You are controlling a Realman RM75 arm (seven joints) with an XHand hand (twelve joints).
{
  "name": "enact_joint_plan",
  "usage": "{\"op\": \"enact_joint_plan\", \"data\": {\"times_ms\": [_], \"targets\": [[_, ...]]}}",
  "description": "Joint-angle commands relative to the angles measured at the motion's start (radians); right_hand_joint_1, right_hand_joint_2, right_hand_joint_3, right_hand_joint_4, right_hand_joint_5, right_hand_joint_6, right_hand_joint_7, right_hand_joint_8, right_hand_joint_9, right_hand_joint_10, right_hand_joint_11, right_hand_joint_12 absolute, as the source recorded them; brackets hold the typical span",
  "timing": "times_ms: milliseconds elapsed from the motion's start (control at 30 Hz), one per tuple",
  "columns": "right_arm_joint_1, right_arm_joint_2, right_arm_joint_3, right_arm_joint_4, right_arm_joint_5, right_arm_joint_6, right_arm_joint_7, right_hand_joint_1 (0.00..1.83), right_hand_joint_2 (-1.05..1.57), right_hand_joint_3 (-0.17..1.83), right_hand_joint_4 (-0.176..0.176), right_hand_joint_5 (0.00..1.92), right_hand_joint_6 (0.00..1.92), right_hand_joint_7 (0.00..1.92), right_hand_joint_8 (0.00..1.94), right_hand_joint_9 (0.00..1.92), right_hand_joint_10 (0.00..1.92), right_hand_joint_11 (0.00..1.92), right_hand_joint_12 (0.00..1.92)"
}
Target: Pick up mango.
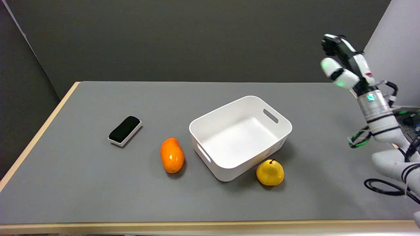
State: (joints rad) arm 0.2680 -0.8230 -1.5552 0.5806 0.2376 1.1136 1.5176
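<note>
While the right hand [344, 65] hangs high, fingers unclear, the mango [172, 155] lies beside the bin [226, 170]

A flat grey table top [98, 196] with a pale wooden edge band [32, 141] along its left and near sides fills most of the view. Beyond its far edge stands a plain dark grey wall [197, 39], evenly lit. A darker panel [19, 91] borders the scene at far left; a light grey-white panel [397, 42] rises at far right.
</note>
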Motion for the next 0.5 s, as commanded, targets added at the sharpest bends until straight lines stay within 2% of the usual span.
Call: {"op": "enact_joint_plan", "data": {"times_ms": [33, 167, 233, 300, 367, 500], "targets": [[0.055, -0.019, -0.177, 0.629, -0.280, -0.331, -0.558, 0.50, 0.66, 0.99, 0.015, 0.21, 0.46, 0.30, 0.38, 0.20, 0.67, 0.06, 1.08], [0.106, -0.050, -0.253, 0.757, -0.389, -0.482, -0.592, 0.55, 0.68, 0.90, 0.025, 0.21, 0.42, 0.31, 0.33, 0.20, 0.66, 0.05, 1.12], [0.137, -0.064, -0.297, 0.812, -0.453, -0.560, -0.587, 0.50, 0.64, 0.99, 0.031, 0.19, 0.45, 0.28, 0.36, 0.18, 0.66, 0.06, 1.07], [0.159, -0.068, -0.343, 0.864, -0.505, -0.627, -0.585, 0.50, 0.63, 0.99, 0.036, 0.18, 0.44, 0.27, 0.36, 0.18, 0.66, 0.06, 1.07], [0.181, -0.066, -0.395, 0.944, -0.590, -0.718, -0.574, 0.53, 0.63, 0.93, 0.040, 0.18, 0.40, 0.27, 0.32, 0.18, 0.64, 0.03, 1.13], [0.204, -0.057, -0.479, 1.098, -0.788, -0.860, -0.484, 0.51, 0.62, 0.93, 0.045, 0.16, 0.38, 0.24, 0.30, 0.16, 0.62, 0.02, 1.14]]}}
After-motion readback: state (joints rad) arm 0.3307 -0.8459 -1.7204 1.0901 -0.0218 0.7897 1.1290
